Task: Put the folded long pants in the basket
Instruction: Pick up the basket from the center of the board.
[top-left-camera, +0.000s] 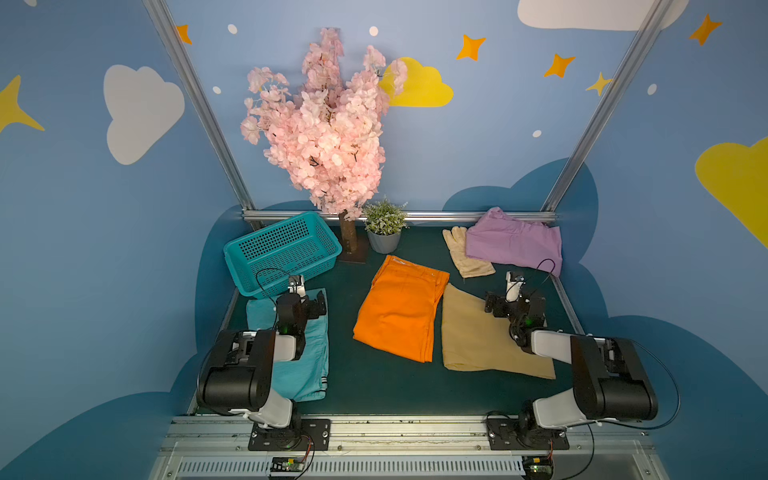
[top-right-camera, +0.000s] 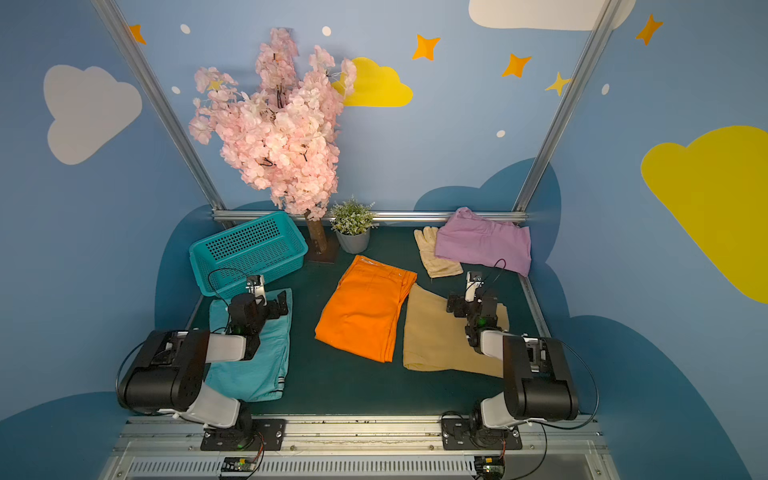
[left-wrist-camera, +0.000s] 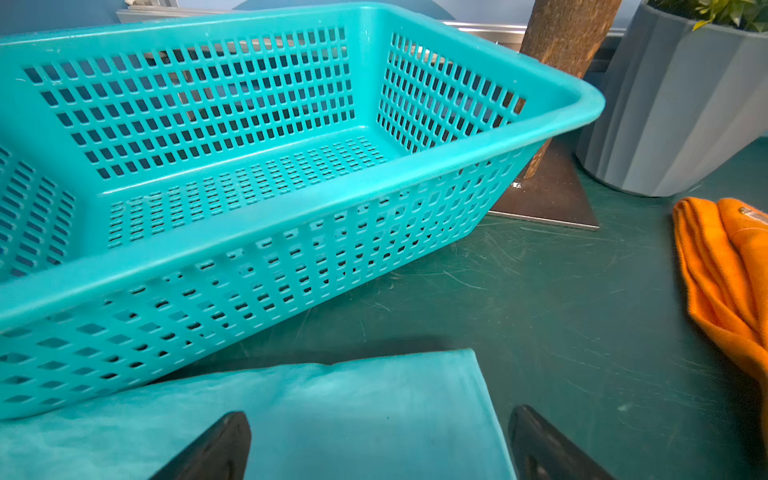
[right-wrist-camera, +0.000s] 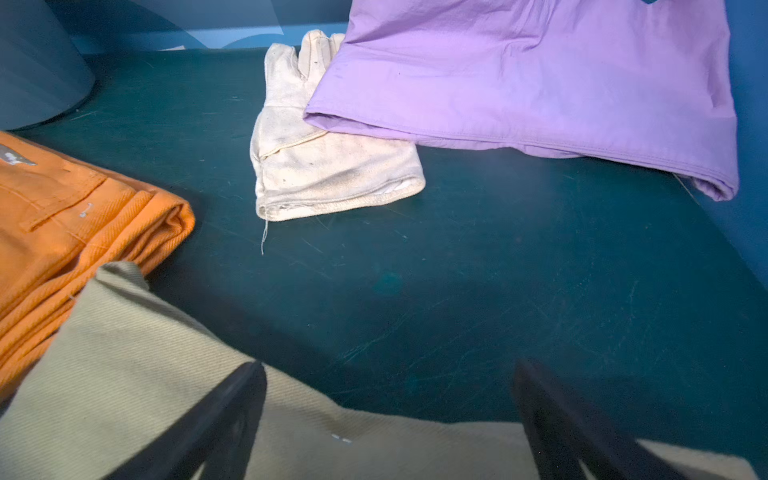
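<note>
Folded long pants in light teal cloth with striped cuffs (top-left-camera: 303, 365) lie flat just beside the empty rectangular teal perforated plastic basket (top-left-camera: 307, 266). The bright orange pair (top-left-camera: 399, 316), tan pair (top-left-camera: 478, 349) and lilac pair (top-left-camera: 515, 245) lie farther from it. Your left gripper (left-wrist-camera: 378, 432) hangs over the teal pair's basket-side edge and your right gripper (right-wrist-camera: 390, 374) over the tan pair. Both have jaws apart and empty, likely poised for edge pinches.

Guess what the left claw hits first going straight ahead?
Probably the mesh wall of the rectangular teal plastic basket, just beyond the light teal folded cloth pants under the left claw; depth is unclear.
</note>
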